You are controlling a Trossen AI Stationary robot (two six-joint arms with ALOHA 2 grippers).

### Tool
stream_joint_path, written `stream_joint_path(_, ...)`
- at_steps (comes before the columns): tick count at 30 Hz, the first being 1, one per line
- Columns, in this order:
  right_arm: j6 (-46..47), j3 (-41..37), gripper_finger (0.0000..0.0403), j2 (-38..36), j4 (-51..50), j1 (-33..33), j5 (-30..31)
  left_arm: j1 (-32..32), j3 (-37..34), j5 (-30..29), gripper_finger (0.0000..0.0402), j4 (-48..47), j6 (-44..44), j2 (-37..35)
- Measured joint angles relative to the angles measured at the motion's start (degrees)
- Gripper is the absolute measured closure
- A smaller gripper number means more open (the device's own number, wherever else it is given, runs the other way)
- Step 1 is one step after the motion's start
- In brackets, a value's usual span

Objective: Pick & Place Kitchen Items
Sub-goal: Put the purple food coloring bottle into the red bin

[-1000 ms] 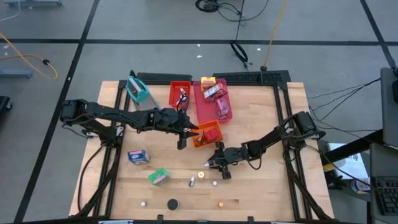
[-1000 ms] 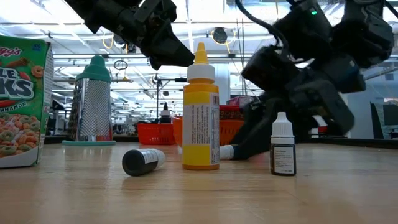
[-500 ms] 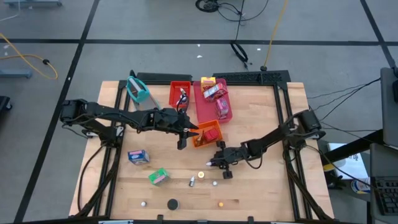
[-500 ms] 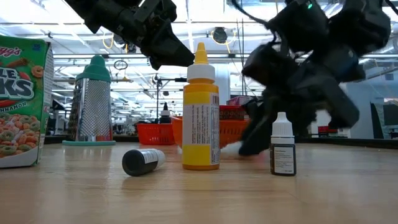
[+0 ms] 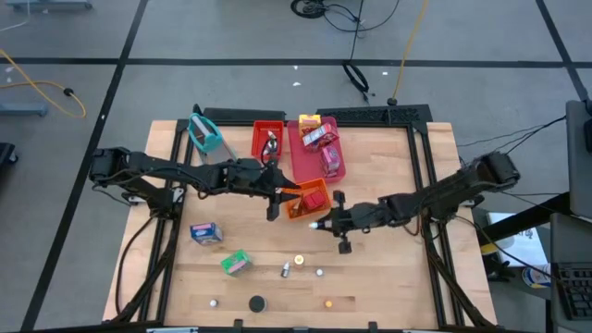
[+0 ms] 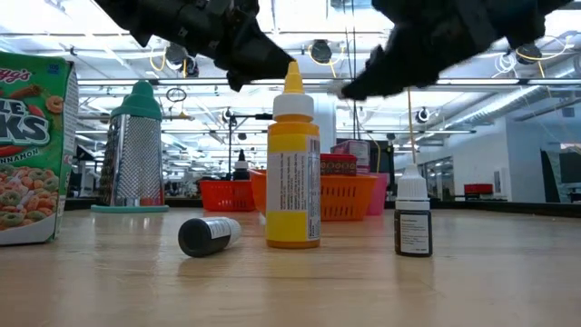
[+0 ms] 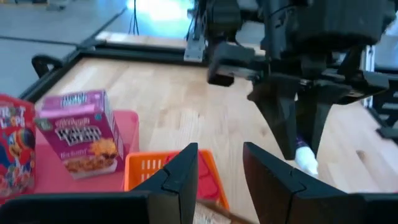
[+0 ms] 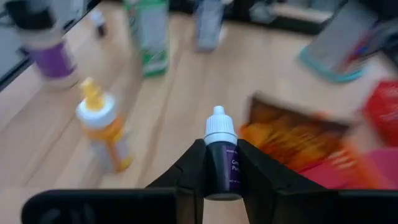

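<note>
My right gripper (image 5: 326,223) hangs above the table just right of the orange tray (image 5: 310,199), shut on a tiny dark bottle with a white cap (image 8: 222,163). My left gripper (image 5: 277,192) is open and holds nothing. It hovers at the orange tray's left end (image 7: 144,165), and its wrist view shows the right gripper (image 7: 298,134) beyond. On the wood nearer me, a yellow bottle (image 6: 292,163) and a small dropper bottle (image 6: 413,222) stand on their bases. A black bottle (image 6: 209,234) lies on its side. My right gripper pinches the tiny bottle by its dark body (image 8: 222,171) between both fingers. The fingers run along the bottle, and the white cap (image 8: 216,124) sticks out past their tips. They come from the table's right, slanting down. The bottle is lifted clear of the table.
A red tray (image 5: 268,139) and a pink tray (image 5: 317,153) with small boxes lie behind the orange one. The teal-handled grater (image 5: 205,135) sits far left. A blue box (image 5: 205,232) and a green cereal box (image 5: 236,263) stand near left. Small caps (image 5: 256,302) line the near edge.
My right gripper rose from the table and moved toward the far edge and the orange tray, its arm stretching out. The tiny bottle, which lay on the wood with its white cap showing, came up with it and now hangs clear.
</note>
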Motion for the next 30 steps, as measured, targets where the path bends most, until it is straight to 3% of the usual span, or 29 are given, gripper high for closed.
stream_joint_path(12, -7.4, 0.0, 0.0341, -9.5, 3.6, -3.2, 10.2, 0.0, 0.0, 0.6, 0.0273, 10.7, -2.3, 0.0)
stream_joint_path(30, -14.1, 0.0, 0.0341, -9.6, 11.3, -7.9, 10.0, 0.0, 0.0, 0.5, 0.0273, 14.1, -4.8, 0.0)
